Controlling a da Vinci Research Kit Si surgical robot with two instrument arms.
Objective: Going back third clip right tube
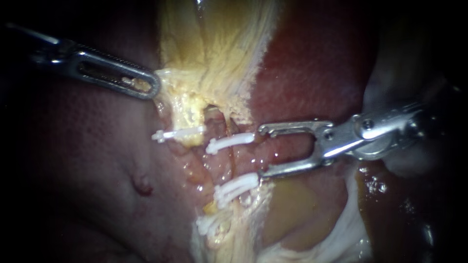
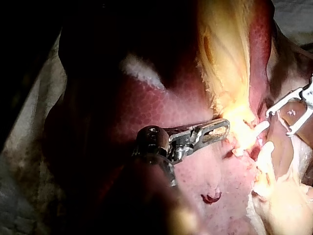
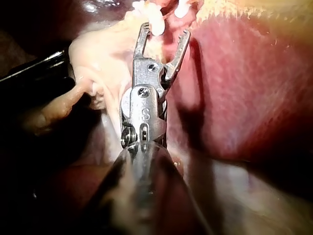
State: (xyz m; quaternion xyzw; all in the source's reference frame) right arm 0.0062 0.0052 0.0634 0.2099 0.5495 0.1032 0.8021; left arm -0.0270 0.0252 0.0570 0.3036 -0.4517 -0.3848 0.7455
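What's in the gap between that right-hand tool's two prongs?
Only bare, wet red tissue, seen in the endoscope view; the right instrument has its jaws open, and white clips lie just beyond their tips.

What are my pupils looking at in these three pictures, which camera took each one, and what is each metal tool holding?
These are two thin robot instruments working on a pig's liver. Each ends in two small jaws. The wide picture comes from an endoscope, a camera held close to the tissue. The other two come from cameras on each instrument's own arm, looking along its shaft. The left instrument appears to have its jaws shut on the edge of the pale yellow tissue. The right instrument has wide-open, empty jaws next to several white clips already fastened on the tissue.
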